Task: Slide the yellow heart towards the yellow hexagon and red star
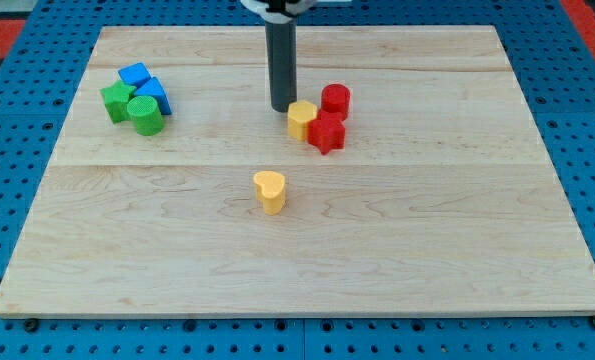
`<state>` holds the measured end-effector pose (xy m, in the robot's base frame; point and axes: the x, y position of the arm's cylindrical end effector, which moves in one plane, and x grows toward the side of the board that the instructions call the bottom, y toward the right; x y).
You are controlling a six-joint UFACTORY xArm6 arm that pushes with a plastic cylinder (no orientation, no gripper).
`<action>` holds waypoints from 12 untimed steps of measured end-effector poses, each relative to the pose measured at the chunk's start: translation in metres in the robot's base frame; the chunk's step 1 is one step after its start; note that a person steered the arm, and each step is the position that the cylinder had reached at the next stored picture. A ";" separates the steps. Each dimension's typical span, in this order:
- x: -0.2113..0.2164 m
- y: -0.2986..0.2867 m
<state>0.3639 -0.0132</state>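
No writing; my tip point(282, 108) beside yellow hexagon point(301, 119)

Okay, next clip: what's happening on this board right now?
A robot arm with a dark rod is pushing blocks on a wooden board. My tip sits just left of the yellow hexagon, which touches the red star and sits by a red cylinder. The yellow heart stands apart below them, not yet moved. Green and blue blocks cluster at upper left.

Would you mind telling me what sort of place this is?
Probably a robotics lab bench: a wooden board on a blue perforated base, small coloured blocks such as the yellow heart, and my tip beside the yellow hexagon.
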 end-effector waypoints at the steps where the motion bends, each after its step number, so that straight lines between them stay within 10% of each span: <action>1: -0.003 -0.021; 3: 0.187 -0.029; 6: 0.233 0.004; 10: 0.154 0.050; 12: 0.188 0.035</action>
<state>0.5515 0.0218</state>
